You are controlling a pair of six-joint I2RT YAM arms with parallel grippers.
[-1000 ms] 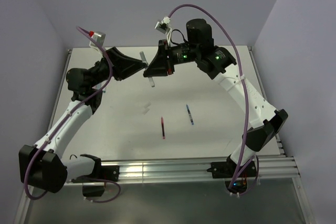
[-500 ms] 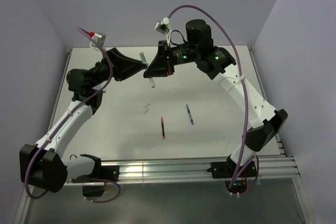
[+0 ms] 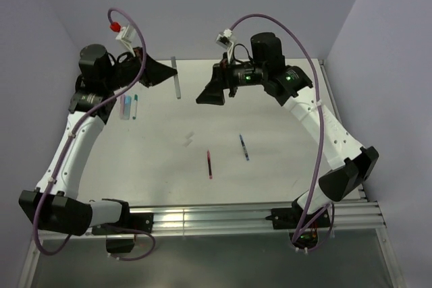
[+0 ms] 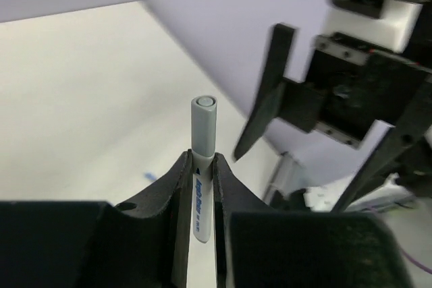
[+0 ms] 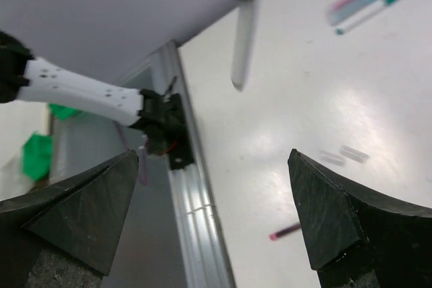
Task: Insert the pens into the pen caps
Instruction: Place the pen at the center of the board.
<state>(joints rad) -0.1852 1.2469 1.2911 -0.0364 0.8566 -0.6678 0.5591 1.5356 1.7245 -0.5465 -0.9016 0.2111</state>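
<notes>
Table (image 3: 290,166): most of the job is not yet done, with loose pens and caps lying on it.

Left arm (image 3: 67,153) reaches up the left edge, wrist high at the far-left corner, tool pointing right. Right arm (image 3: 324,133) arches from its base to far centre, tool pointing left and down. The two tools face each other, apart.

Left gripper (image 4: 203,165) is clamped on the grey pen (image 3: 176,79), held above the far table. Right gripper (image 5: 212,160) is spread wide and empty.

The grey cap (image 4: 204,126) sits on the pen's free end and looks seated, so I'd call this pen done. Next move: set it down at far left, then go for another pen and cap. The cap bore and pen tip will need close alignment.

Red pen (image 3: 209,164) and blue pen (image 3: 243,147) lie uncapped mid-table, near each other. Green-tipped pen (image 3: 134,107) lies far left, just beside pink and light-blue pieces (image 3: 124,107); I can't tell if those are capped pens. Two white caps (image 3: 190,138) lie loose, just beyond the red pen.
</notes>
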